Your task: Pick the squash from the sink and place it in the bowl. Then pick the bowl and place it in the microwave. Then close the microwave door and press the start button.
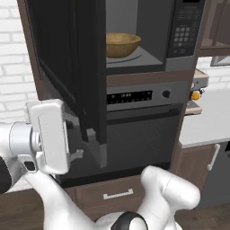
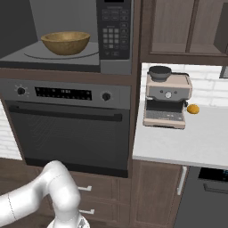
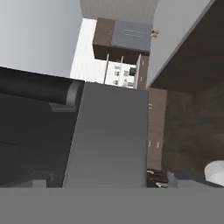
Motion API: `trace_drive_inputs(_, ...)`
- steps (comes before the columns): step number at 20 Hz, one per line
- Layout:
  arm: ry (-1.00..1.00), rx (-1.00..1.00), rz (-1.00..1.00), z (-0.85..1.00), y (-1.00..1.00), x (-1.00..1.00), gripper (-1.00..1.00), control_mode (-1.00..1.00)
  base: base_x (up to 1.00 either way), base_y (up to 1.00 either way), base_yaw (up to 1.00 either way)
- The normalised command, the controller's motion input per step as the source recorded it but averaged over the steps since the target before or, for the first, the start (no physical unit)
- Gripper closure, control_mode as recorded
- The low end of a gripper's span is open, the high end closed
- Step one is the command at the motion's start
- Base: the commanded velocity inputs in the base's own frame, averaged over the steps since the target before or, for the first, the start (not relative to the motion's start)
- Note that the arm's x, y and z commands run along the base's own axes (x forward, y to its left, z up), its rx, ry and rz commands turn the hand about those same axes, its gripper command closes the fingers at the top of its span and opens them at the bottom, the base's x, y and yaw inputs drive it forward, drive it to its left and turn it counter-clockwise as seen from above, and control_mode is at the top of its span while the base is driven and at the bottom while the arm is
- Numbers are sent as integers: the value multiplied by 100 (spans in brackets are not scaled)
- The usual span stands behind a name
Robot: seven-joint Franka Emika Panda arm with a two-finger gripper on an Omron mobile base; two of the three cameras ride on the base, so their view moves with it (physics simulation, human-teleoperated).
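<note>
**Door swung wide, pincer at its outer face**

The bowl (image 1: 121, 44) sat inside the microwave (image 1: 148, 36) on the turntable, one bowl, whether the squash lay in it could not be told from either base view. One small yellow-orange lump (image 2: 193, 108) lay on the worktop (image 2: 187, 138) just beside the coffee machine (image 2: 167, 100); whether that was the squash, unclear. The microwave door (image 1: 67, 67) stood open, swung out toward the left, its long axis vertical, its free edge nearest the camera. The pincer (image 1: 74, 134) sat low at the door's outer side, touching or just beside the lower corner; fingers mostly hidden behind the hand, so how far apart they stood could not be told, nor whether they held anything. Judged next: pushing the door rightward, toward the cavity. One door, one keypad (image 2: 113, 33), one oven (image 2: 67, 129) below.
</note>
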Motion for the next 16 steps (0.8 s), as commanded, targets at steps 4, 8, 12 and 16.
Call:
trace_drive_inputs(4, -6, 25, 2, 0, -100, -31, -100, -100, 0, 0, 0)
trace_drive_inputs(8, 0, 24, 7, 0, -100, -3, -100, -100, 0, 0, 0)
trace_drive_inputs(12, 0, 23, 17, 1, -100, 6, -100, -100, 0, 0, 0)
trace_drive_inputs(16, 0, 22, 29, 9, -67, 54, -100, -100, 0, 0, 0)
